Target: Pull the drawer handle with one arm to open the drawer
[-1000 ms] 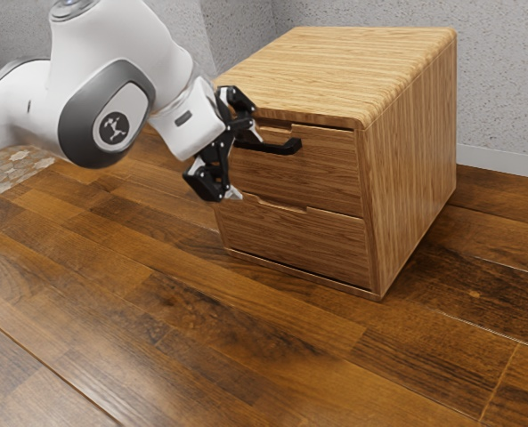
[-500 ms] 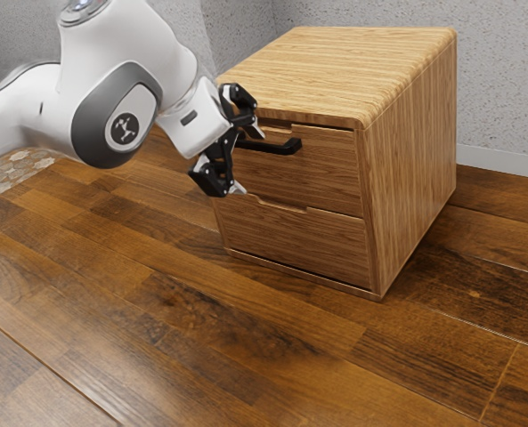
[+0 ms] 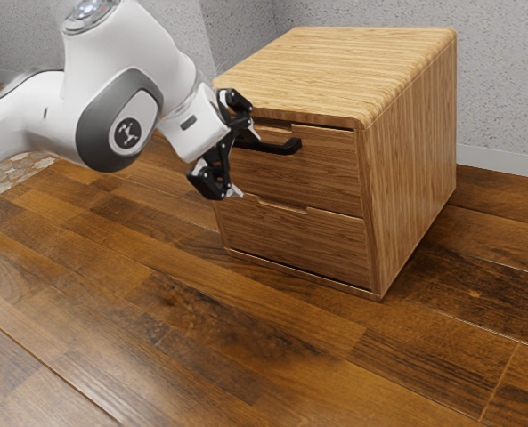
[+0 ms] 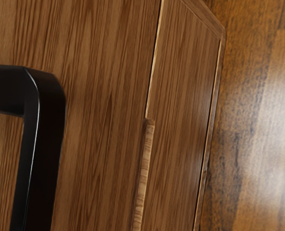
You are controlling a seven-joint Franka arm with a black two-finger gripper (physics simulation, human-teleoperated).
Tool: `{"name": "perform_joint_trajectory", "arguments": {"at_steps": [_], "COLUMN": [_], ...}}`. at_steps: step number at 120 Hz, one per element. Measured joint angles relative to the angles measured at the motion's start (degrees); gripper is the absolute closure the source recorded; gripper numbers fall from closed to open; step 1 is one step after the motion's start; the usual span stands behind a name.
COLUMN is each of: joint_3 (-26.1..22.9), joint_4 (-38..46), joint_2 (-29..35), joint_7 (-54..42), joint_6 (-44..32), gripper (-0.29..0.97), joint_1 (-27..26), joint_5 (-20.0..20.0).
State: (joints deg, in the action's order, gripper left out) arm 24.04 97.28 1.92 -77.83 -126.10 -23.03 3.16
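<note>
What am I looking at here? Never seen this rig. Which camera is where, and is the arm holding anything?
It is a simulator's render of one white robot arm with a black two-finger gripper. The exterior view comes from a camera beside the arm, which enters from that view's left. The wrist view comes from a camera on the arm's hand, looking closely at the drawer front. A wooden cabinet with two drawers stands on a wooden floor. The top drawer has a black handle; the same handle is the dark bar in the wrist view. The gripper is open, with its fingers above and below the handle's end, so nothing is held. The top drawer looks not yet pulled out.
</note>
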Motion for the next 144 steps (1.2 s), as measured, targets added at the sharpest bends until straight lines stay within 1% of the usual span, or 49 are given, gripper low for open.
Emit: {"name": "perform_joint_trajectory", "arguments": {"at_steps": [9,14,16,67,84,93,100,107,112,125,144], "joint_3": [-0.1,0.1,0.1,0.2,0.2,0.2,0.2,0.1,0.0,0.1,0.2], "joint_4": [0.0,-0.1,-0.1,0.6,0.6,0.7,1.3,1.8,2.4,4.4,7.5], "joint_2": [-0.1,-0.2,-0.2,-0.6,-0.6,-0.3,0.0,0.5,0.8,3.3,6.2], "joint_7": [0.0,0.1,0.1,0.3,0.5,0.6,0.7,0.8,0.9,1.0,1.1], "joint_6": [-0.3,-0.4,-0.4,-2.0,-2.2,-2.3,-2.3,-2.3,-2.3,-2.3,-2.3], "gripper": [-0.10,-0.02,0.00,0.01,0.10,0.16,0.17,0.21,0.21,0.29,0.29], "joint_1": [0.1,0.0,0.0,-0.1,0.0,0.0,0.0,-0.1,-0.1,-1.2,-2.1], "joint_5": [-0.1,-0.1,-0.1,-0.6,-0.9,-1.0,-1.0,-1.1,-1.1,-1.1,-0.7]}}
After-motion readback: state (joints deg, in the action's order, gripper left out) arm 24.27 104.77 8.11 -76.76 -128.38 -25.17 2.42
